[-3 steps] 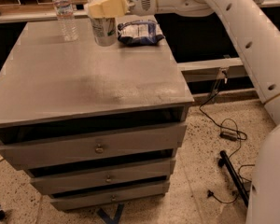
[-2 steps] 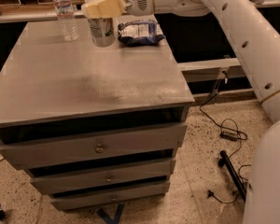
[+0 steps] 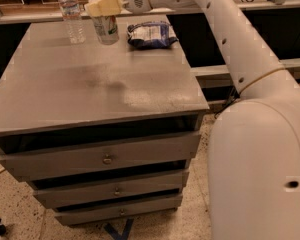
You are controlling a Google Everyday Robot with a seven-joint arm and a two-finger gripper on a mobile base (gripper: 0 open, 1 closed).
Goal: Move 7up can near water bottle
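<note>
In the camera view we see a grey cabinet top (image 3: 90, 89) with three drawers (image 3: 107, 159) under it. At the back stands the water bottle (image 3: 72, 14). Just beside it, on its right, is the 7up can (image 3: 106, 31). The can stands up straight, and the two are not touching. The gripper (image 3: 104, 6) reaches the can from the side and grips it by its top. We cannot tell if the can's bottom rests on the cabinet. A blue-white snack bag (image 3: 151, 35) lies right of the can. The big white arm (image 3: 225, 39) reaches in from the right.
</note>
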